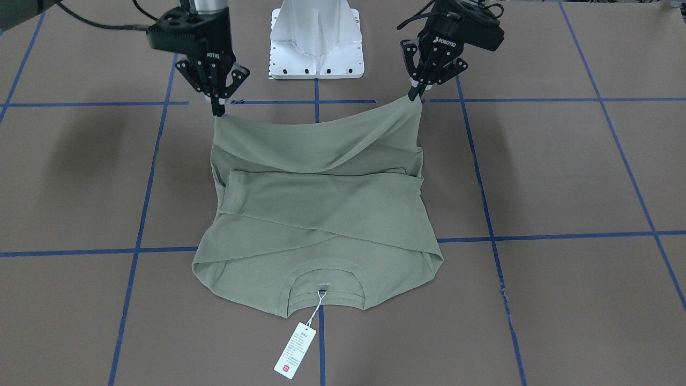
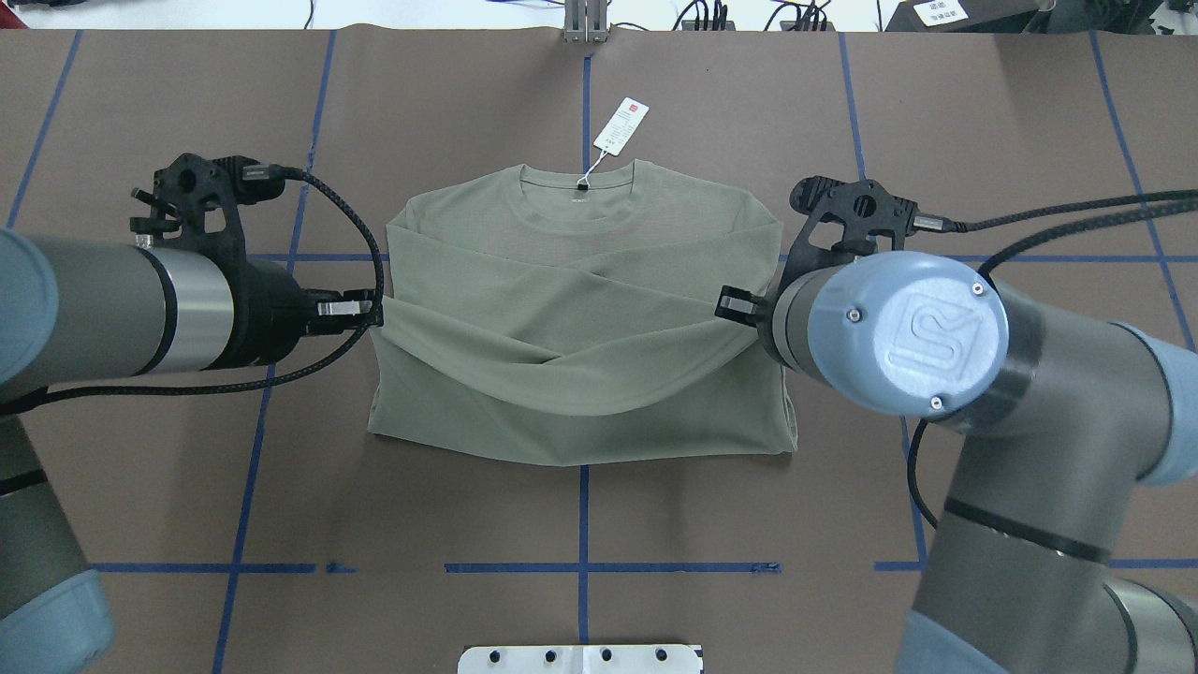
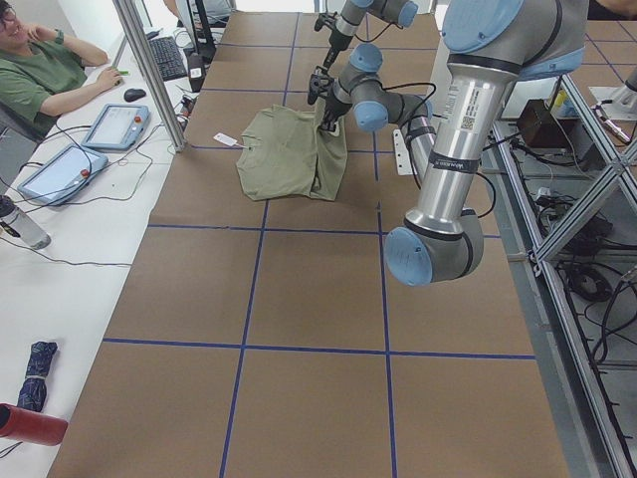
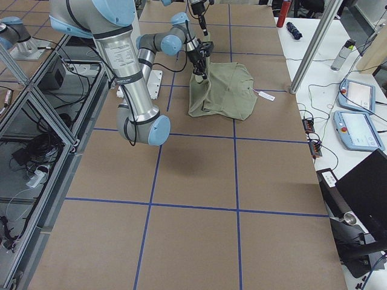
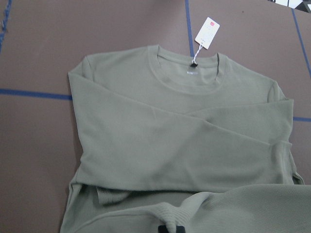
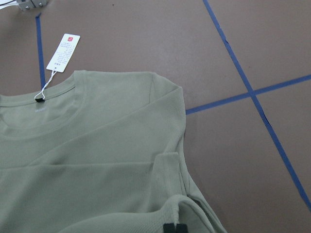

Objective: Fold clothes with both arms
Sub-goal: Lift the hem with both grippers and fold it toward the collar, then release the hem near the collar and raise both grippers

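Exterior front-facing view shows me the left claw (image 1: 416,95) and right claw (image 1: 218,109) each clamped on a hem corner of the shirt (image 1: 321,214), holding that edge raised. Its collar end and hang tag (image 1: 295,350) lie flat on the counter (image 1: 563,177).

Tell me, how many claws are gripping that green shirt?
2. The left gripper pinches one hem corner of the shirt, nearest the robot; the right gripper pinches the other corner. None seems hidden.
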`<state>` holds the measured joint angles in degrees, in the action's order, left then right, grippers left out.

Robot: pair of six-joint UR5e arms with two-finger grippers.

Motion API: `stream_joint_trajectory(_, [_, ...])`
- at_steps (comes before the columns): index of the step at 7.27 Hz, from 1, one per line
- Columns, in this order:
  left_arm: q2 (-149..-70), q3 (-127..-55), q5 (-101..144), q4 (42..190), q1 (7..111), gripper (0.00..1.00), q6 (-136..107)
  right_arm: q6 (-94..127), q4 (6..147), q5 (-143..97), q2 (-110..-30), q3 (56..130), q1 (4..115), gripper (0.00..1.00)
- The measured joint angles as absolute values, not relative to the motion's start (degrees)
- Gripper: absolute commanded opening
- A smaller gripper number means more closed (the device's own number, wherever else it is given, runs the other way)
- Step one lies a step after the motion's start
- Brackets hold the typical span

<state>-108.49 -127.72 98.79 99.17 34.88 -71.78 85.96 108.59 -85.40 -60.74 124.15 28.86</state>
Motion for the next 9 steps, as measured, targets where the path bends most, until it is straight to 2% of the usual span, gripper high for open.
stream_joint_trajectory(2, [-112.97,-119.8,100.04,99.7,38.17,0.0,-70.01,81.58,103.11,-86.81,-57.74,114.85,34.12,0.0])
stream_joint_trajectory(5, [-117.88,-101.91,97.91,108.9,40.46,0.0,-69.22,76.93,91.95,-89.45,-52.38,96.31,40.69,0.0])
stream_joint_trajectory(7, [-120.25,-92.43,95.68,113.69,41.04,0.0,-67.78,74.61,84.73,-90.24,-49.41,85.0,42.98,0.0])
stream_joint_trajectory(9, [-121.96,-87.02,95.25,116.98,42.16,0.0,-65.77,73.05,82.37,-91.05,-48.48,80.96,44.32,0.0])
